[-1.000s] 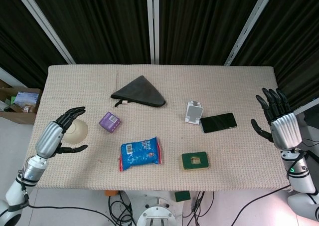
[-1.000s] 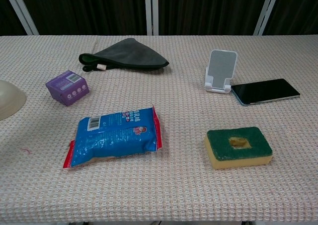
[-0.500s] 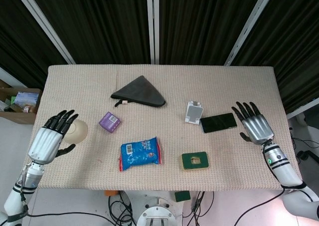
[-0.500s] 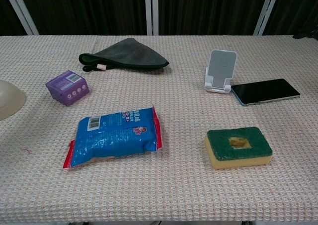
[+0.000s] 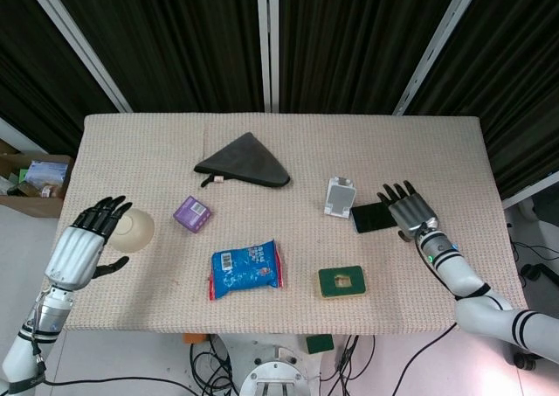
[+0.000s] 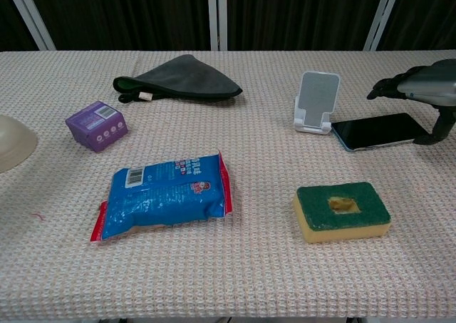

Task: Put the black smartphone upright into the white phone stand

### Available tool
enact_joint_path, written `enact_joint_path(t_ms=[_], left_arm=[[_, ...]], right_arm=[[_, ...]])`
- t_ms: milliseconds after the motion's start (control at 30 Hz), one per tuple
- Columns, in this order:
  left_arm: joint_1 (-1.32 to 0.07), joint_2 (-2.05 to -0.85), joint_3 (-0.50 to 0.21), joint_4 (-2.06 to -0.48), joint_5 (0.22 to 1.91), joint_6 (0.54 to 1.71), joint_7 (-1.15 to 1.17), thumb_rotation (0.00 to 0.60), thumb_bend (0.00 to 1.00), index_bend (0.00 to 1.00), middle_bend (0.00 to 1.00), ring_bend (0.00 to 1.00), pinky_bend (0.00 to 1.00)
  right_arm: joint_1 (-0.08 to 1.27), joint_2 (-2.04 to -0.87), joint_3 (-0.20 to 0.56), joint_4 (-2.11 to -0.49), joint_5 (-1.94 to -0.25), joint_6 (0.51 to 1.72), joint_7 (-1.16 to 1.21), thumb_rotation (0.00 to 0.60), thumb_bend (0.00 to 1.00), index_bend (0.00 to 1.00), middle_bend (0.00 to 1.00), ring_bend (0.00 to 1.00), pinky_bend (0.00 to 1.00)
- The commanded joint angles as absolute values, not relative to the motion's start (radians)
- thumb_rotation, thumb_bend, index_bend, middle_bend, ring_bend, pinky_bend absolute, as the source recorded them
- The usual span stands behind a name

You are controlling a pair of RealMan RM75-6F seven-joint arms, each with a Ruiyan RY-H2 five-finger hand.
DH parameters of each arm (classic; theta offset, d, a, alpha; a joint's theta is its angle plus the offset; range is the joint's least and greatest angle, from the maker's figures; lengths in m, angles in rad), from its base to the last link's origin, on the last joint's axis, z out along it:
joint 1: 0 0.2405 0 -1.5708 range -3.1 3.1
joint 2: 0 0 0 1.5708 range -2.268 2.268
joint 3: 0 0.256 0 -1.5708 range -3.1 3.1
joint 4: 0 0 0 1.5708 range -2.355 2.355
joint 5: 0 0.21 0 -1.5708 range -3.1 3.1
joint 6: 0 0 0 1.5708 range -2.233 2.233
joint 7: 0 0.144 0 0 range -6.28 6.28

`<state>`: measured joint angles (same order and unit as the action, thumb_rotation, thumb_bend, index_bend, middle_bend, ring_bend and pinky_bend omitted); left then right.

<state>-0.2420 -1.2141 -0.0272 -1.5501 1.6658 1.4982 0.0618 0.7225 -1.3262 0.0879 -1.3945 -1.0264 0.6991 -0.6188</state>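
The black smartphone [image 5: 371, 217] [image 6: 375, 131] lies flat on the table, just right of the white phone stand [image 5: 340, 196] [image 6: 315, 103], which stands upright with nothing in it. My right hand [image 5: 407, 211] [image 6: 420, 89] hovers over the phone's right end, palm down, fingers spread, holding nothing. Its thumb hangs by the phone's right edge in the chest view. My left hand [image 5: 83, 239] stays over the table's left edge, open, beside a cream bowl; the chest view does not show it.
A cream bowl [image 5: 133, 229] sits at the left edge. A purple box [image 5: 192, 213], a blue snack bag [image 5: 246, 268] and a green-and-yellow sponge [image 5: 342, 282] lie on the front half. A dark folded cloth [image 5: 244, 163] lies behind.
My right hand has swept in from the table's right side to just above the phone's right end. My left hand has drifted slightly down and outward.
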Motion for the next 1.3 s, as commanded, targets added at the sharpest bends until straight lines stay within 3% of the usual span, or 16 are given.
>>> enact_joint_path(t_ms=[33,667,1100,1300], left_arm=[[-0.241,-1.221,-0.027,-1.534,1.668,1.502,0.054,0.6,0.0,0.1,0.07,0.09,0.25],[-0.258,-1.258,-0.022,-1.471,1.674,1.482,0.009,0.6,0.0,0.11,0.07,0.09,0.25],[-0.264,-1.265,-0.021,-1.446,1.662,1.47,-0.009,0.6,0.0,0.11,0.07,0.09,0.25],[-0.265,-1.265,-0.02,-1.443,1.66,1.47,-0.017,0.6,0.0,0.11,0.07,0.09,0.25]], right_arm=[[0.743,-1.338,0.082,-1.379,-1.006,0.683,-0.626,0.6,0.3,0.0,0.0,0.0,0.0],[0.756,-1.381,0.058,-1.306,-0.939,0.67,-0.485,0.6,0.3,0.01,0.0,0.0,0.0],[0.775,-1.407,0.036,-1.276,-0.909,0.655,-0.468,0.6,0.3,0.16,0.01,0.0,0.0],[0.779,-1.421,0.03,-1.266,-0.914,0.669,-0.465,0.6,0.31,0.29,0.02,0.0,0.0]])
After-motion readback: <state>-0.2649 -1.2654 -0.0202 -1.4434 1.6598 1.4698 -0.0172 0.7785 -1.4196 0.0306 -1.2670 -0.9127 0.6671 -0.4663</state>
